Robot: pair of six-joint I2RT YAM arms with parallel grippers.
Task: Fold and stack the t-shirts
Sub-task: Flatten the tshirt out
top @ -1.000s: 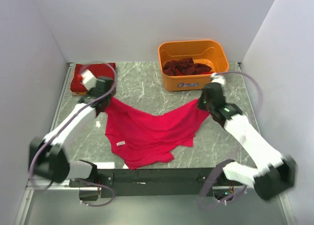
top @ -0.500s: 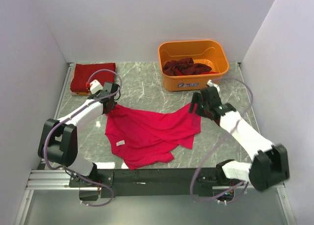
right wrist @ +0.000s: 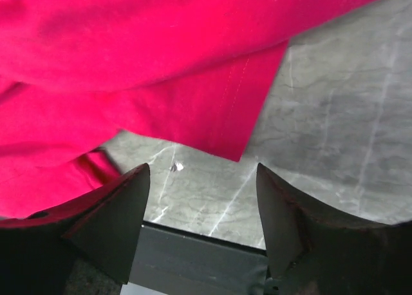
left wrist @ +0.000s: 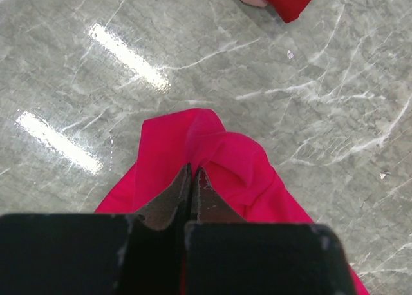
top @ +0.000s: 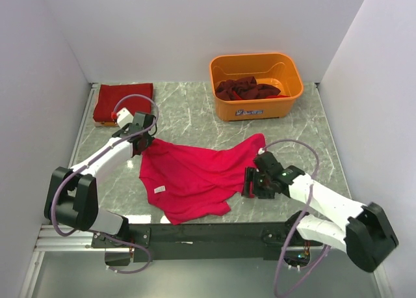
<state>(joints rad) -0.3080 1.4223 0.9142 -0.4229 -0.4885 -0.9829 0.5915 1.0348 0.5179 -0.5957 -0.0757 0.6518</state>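
Observation:
A bright pink-red t-shirt (top: 195,171) lies crumpled and spread across the middle of the marble table. My left gripper (top: 143,144) is shut on its far left corner; in the left wrist view the closed fingertips (left wrist: 193,172) pinch a raised fold of the fabric (left wrist: 219,147). My right gripper (top: 248,183) hovers open by the shirt's near right hem, holding nothing. In the right wrist view the hem corner (right wrist: 238,150) lies just beyond the wide-open jaws (right wrist: 203,179). A folded dark red t-shirt (top: 123,99) rests at the back left.
An orange bin (top: 286,67) at the back right holds several dark red t-shirts (top: 247,88). The dark front rail (right wrist: 193,256) of the table lies nearer the front than my right gripper. White walls close in the left, back and right sides.
My right gripper opened, let go of the shirt's right corner and swung down toward the table's near edge. That corner now lies flat. My left gripper kept its grip and moved lower.

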